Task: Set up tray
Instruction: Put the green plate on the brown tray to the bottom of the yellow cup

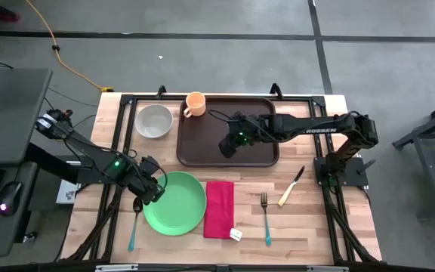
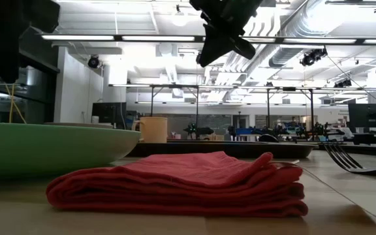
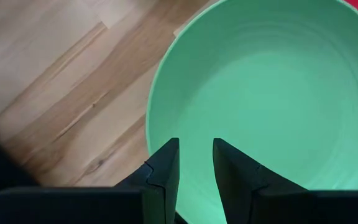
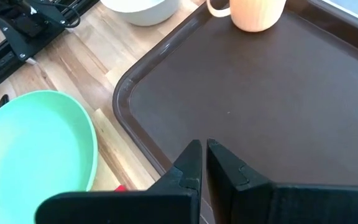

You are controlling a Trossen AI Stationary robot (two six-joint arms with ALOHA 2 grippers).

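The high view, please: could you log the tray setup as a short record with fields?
tray: large dark brown rectangular plastic tray, holds only the orange mug
plate: round green plate, on the wooden table, off the tray
left gripper: well above the plate's rim
right gripper: shut, above the tray
napkin: folded red napkin beside the plate
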